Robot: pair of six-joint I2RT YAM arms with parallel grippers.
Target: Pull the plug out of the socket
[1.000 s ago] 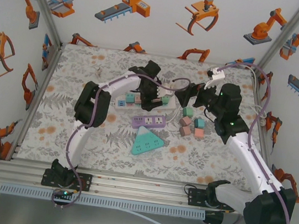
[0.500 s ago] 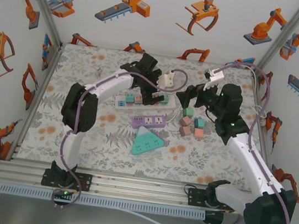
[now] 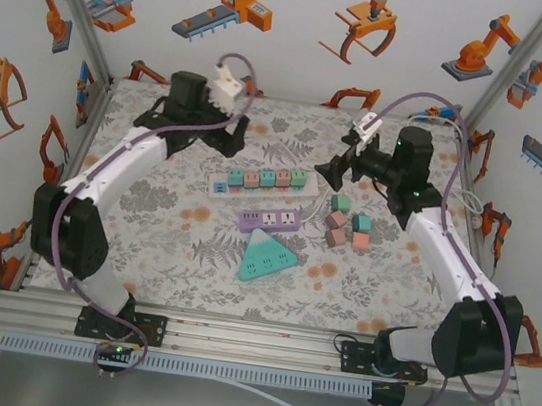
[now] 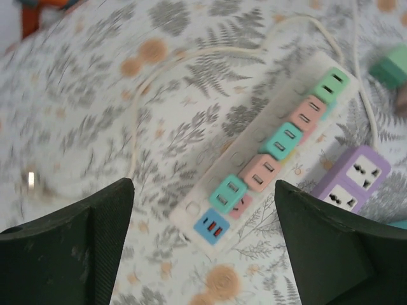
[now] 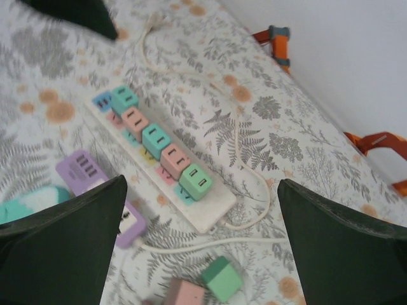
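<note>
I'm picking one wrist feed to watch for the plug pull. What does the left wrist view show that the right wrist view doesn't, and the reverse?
Left wrist: the open left gripper. Right wrist: the open right gripper, plus a loose green cube and pink cube seen clearly. Both: the white power strip carrying five pastel plugs, the purple strip beside it, and the cord looping out to its pale end.
</note>
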